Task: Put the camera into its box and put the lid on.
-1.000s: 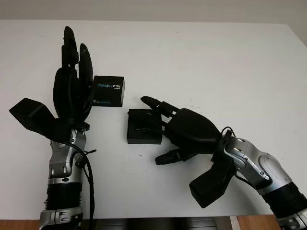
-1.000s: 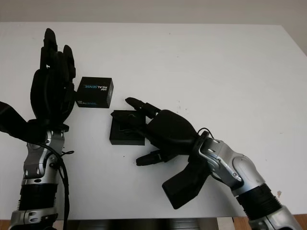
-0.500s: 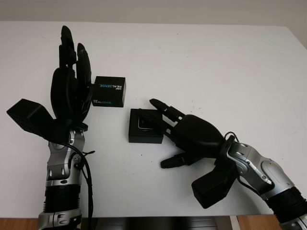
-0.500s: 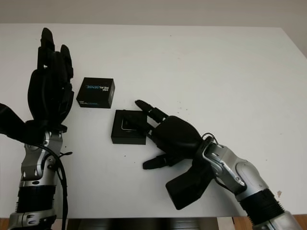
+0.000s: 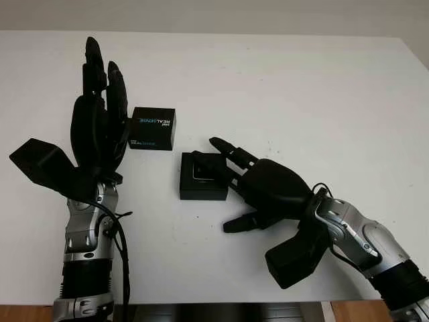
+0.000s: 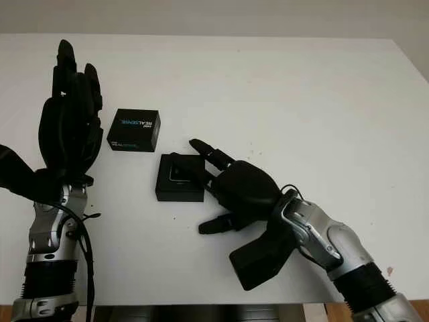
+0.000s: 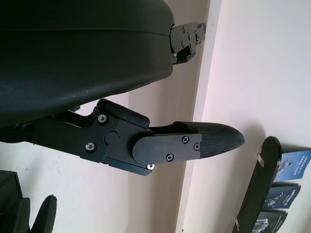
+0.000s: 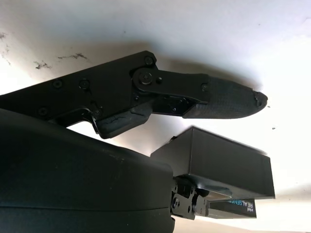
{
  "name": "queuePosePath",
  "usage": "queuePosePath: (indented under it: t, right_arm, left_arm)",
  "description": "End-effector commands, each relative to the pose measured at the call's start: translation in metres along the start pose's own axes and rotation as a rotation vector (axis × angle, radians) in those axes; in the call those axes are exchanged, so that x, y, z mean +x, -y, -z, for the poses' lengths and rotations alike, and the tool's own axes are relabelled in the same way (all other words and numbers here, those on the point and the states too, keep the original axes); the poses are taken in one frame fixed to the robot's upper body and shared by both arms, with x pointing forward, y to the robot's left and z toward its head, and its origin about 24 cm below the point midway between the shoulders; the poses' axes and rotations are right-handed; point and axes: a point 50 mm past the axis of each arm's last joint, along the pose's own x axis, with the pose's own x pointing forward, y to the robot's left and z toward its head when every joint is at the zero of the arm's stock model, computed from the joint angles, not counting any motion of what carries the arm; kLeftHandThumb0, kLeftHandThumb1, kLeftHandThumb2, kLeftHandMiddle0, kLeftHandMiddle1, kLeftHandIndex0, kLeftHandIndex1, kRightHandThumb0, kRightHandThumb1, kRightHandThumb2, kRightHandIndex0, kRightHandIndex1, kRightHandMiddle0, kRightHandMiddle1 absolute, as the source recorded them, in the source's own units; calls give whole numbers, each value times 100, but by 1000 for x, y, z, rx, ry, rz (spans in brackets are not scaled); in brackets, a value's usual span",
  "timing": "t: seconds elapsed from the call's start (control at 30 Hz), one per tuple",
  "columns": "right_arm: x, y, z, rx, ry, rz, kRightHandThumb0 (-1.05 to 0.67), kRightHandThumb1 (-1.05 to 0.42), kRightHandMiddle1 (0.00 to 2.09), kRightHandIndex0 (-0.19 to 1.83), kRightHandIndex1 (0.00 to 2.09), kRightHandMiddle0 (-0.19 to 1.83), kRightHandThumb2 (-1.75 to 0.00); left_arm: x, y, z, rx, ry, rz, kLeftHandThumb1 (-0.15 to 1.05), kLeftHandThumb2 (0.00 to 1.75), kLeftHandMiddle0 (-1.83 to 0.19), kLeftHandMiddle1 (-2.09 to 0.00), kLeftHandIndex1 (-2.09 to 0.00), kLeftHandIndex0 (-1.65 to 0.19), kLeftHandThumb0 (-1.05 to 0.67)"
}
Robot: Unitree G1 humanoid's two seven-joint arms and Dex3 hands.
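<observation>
A plain white tabletop [image 5: 301, 87] stretches in front of you, with a pale wall behind its far edge. Near the middle sits the open black box [image 5: 203, 177], a low square tray, and inside it you can see the camera [image 5: 204, 172], a small dark body with a light metallic edge. At about ten o'clock from the box, just apart from it, lies the lid [image 5: 152, 128], black with blue and white "REALSENSE" lettering. Your right hand [image 5: 265, 184] comes in from four o'clock; it is open and holds nothing, one finger [image 5: 228, 149] reaching across the box's top over the camera and another past its back right corner, thumb low toward the tabletop at six o'clock of the hand. Your left hand [image 5: 99, 111] stands at nine o'clock of the lid, just beside it, palm upright, open and holding nothing, fingertips pointing to twelve o'clock.
</observation>
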Motion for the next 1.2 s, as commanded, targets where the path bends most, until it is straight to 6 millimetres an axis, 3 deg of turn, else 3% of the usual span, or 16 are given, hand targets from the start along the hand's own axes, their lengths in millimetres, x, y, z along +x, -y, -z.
queuePosePath:
  t: [0.0,0.13,0.27,0.47,0.57,0.6,0.73,0.8,0.93,1.17]
  right_arm:
    - [-3,1,2,110,-6,72,-89,-105,3,-17,5,-9,-62]
    - [-4,25,4,468,25,335,-81,-105,4,-14,6,-9,-60]
    - [-7,50,14,699,21,493,-78,-105,7,-8,9,-3,-62]
    - [-9,74,26,795,41,573,-78,-105,9,0,11,3,-61]
    - [-8,81,30,766,24,593,-76,-105,11,6,13,6,-62]
    - [-8,83,32,768,16,596,-77,-105,12,8,14,8,-62]
    - [-6,84,42,824,-17,608,-76,-105,13,9,13,9,-60]
    - [-5,81,51,963,-5,608,-76,-105,12,5,11,5,-57]
    - [-3,73,60,1199,23,596,-71,-105,9,-4,6,-4,-57]
    - [2,67,66,1293,-17,603,-69,-105,7,-7,4,-8,-62]
  left_arm:
    - [-2,-2,-5,16,18,1,105,47,19,0,0,19,-73]
    - [1,-7,-10,35,29,24,105,47,19,0,0,19,-72]
    - [7,-15,-21,88,47,28,105,46,12,-4,-3,13,-71]
    - [18,-28,-37,264,118,52,105,35,-34,-23,-23,-23,-59]
    - [25,-38,-40,408,94,91,105,29,-25,-54,-41,-19,-59]
    - [26,-42,-42,479,70,102,105,24,-23,-53,-44,-15,-63]
    - [33,-57,-46,695,-43,186,104,11,-25,-14,-29,-8,-75]
    - [37,-64,-47,743,-109,249,100,6,-19,-7,-24,-5,-74]
    - [42,-73,-46,887,-225,333,94,4,-6,-3,-15,-2,-79]
    - [54,-77,-33,1074,-343,472,86,3,7,-2,-8,4,-82]
